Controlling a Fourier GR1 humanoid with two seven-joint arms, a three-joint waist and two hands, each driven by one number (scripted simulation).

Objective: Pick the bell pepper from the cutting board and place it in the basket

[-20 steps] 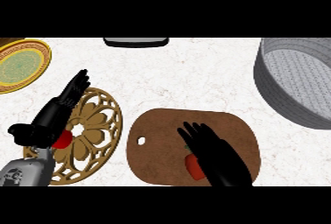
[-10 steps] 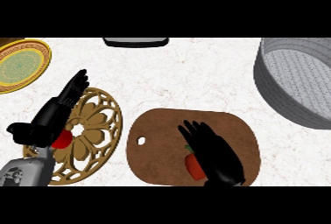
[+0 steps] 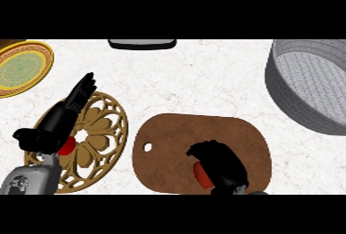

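Observation:
A red bell pepper (image 3: 201,175) lies on the brown cutting board (image 3: 196,137), near its front edge. My right hand (image 3: 222,164) covers most of the pepper, its fingers curled down round it; only a red strip shows at the hand's left side. The grey basket (image 3: 304,87) stands at the far right, well apart from the board. My left hand (image 3: 59,121) rests open at the left, fingers pointing up over a gold trivet.
An ornate gold trivet (image 3: 101,137) lies left of the board with a small red thing (image 3: 67,146) at its middle. A yellow plate (image 3: 20,68) sits at the far left. A dark tray (image 3: 143,44) shows at the back edge.
My right hand's fingers, stretched flat over the board before, have curled down round the bell pepper. The left hand has stayed still.

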